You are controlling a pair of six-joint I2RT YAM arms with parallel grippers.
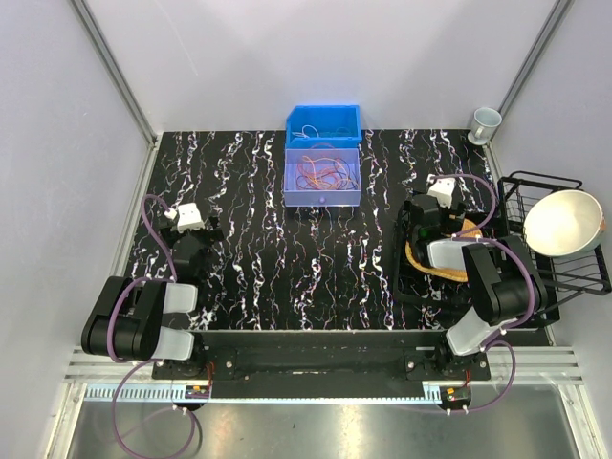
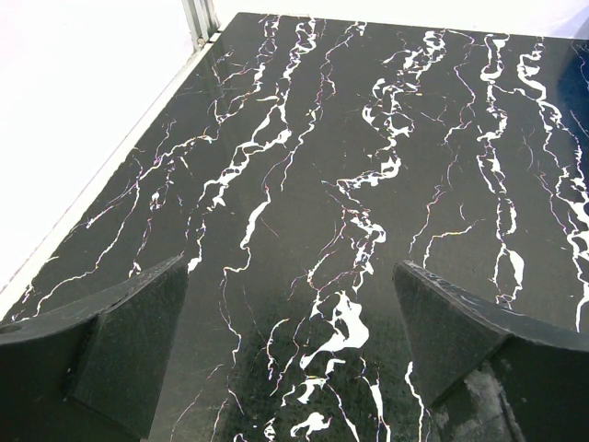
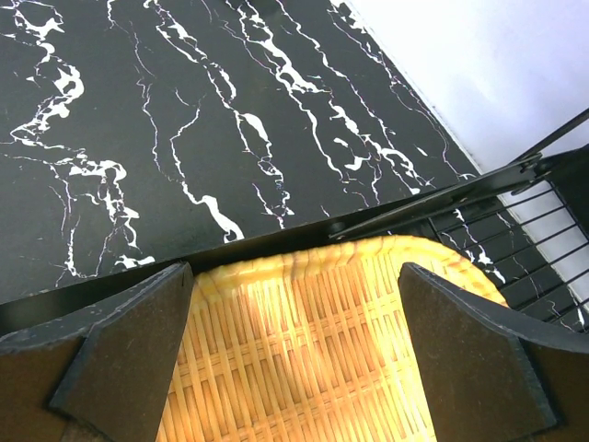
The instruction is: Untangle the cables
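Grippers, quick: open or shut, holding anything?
Left gripper: open, holding nothing, over the table.
Right gripper: open, holding nothing, over the woven basket.

Individual cables (image 1: 325, 175) blur into one tangle.

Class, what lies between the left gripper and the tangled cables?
Bare marbled tabletop runs from the left gripper to the lilac bin of cables; top external view shows it.

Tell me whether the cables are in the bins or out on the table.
In the bins. The cables lie tangled inside the lavender bin, with a few more in the blue bin behind it.
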